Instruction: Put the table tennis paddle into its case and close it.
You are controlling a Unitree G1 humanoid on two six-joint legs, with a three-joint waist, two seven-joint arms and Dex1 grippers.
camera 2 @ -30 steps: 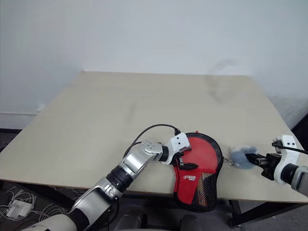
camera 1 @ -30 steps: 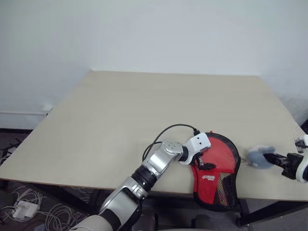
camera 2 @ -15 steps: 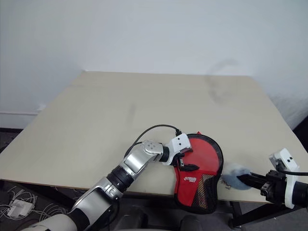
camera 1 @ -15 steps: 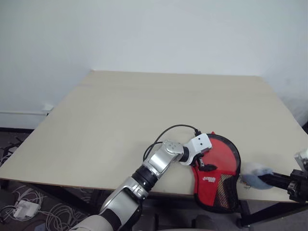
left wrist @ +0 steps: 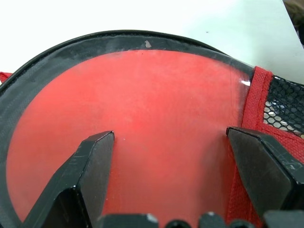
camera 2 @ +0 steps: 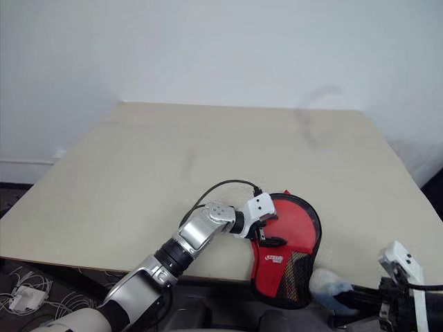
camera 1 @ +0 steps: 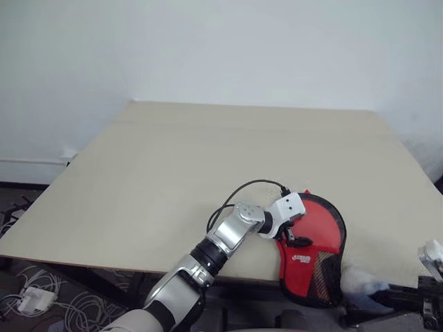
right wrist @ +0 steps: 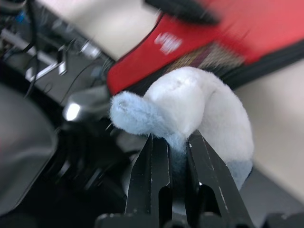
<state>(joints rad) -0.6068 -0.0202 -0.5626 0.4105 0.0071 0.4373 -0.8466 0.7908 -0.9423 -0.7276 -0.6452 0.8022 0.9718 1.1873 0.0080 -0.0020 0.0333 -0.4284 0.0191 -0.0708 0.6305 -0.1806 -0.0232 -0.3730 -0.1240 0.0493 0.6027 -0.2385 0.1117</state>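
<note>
Right eye view: the right end effector [camera 2: 360, 299], pinching a pale plush toy [camera 2: 327, 283], has moved from beside the case [camera 2: 287, 256] to beyond the near tabletop [camera 2: 138, 166] edge. The left end effector [camera 1: 296, 234], spread, rests on the case at the near edge; the paddle's red face [left wrist: 156, 123] lies inside.

A broad beige desk [camera 1: 208, 159] stands against a plain white wall [camera 1: 221, 48], its pale top bare across most of its width. A small fluffy toy [right wrist: 194, 114] of white and pale blue plush hangs beyond the desk's near right corner, at about the level of the top; it also shows in the head views [camera 2: 331, 285]. On the floor beneath the desk's left side lies a tangle of white cables [camera 1: 48, 301] around a small white box.
</note>
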